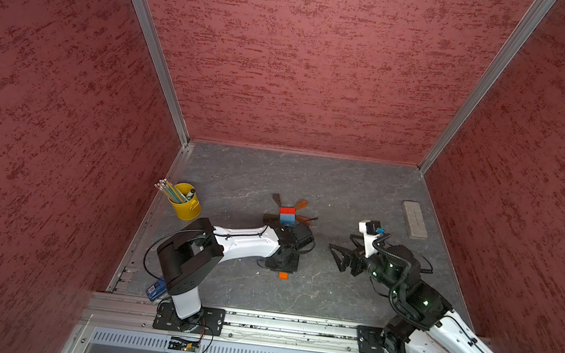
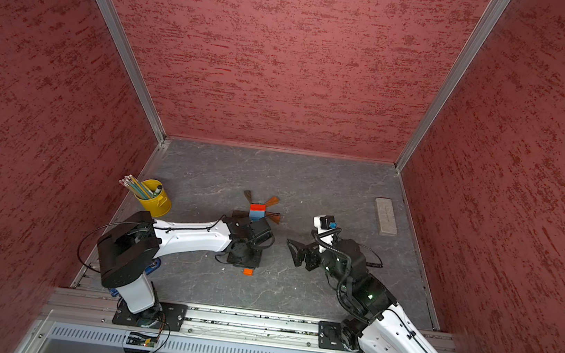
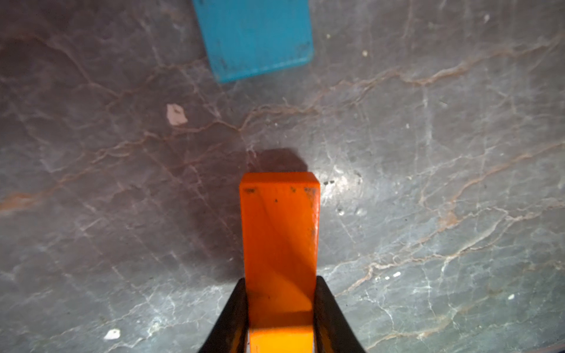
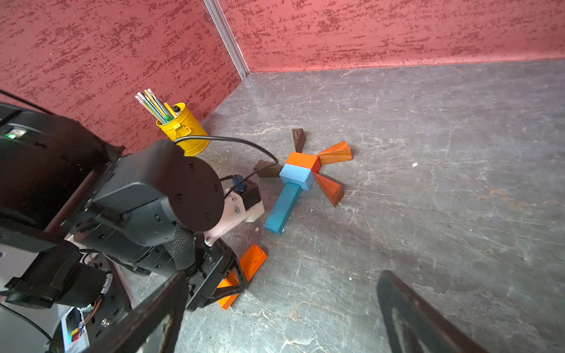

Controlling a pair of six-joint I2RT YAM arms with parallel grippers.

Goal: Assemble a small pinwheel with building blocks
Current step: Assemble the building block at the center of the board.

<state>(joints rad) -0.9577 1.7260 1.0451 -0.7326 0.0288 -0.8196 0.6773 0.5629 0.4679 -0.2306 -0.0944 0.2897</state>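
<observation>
The orange bar (image 3: 279,229) looks like a small painted wooden block: stiff, light, and smooth enough on its faces to slip or swivel under a loose pinch. It is best taken across its narrow width on the two long sides. The left gripper (image 3: 280,279) does just that, narrowed onto the bar near one end, with the free end pointing toward the blue bar (image 3: 256,36) and a clear gap between them. Whether the free end rests on the bench (image 1: 310,177) or hangs just above it is hard to tell from the shadow. The blue bar butts against the red-and-blue cube (image 4: 301,171), with four brown and orange wedges (image 4: 336,152) fanned around the cube's corners, so the pinwheel lacks only this last stem piece. These loose blocks would likely scatter at a nudge. The right gripper (image 1: 336,257) hangs wide and empty off to the side. The bench is hard, grey and marbled, flecked with crumbs, and boxed in by red textured walls. A yellow cup of pencils (image 1: 185,206) and a grey block (image 1: 414,219) sit well apart.
</observation>
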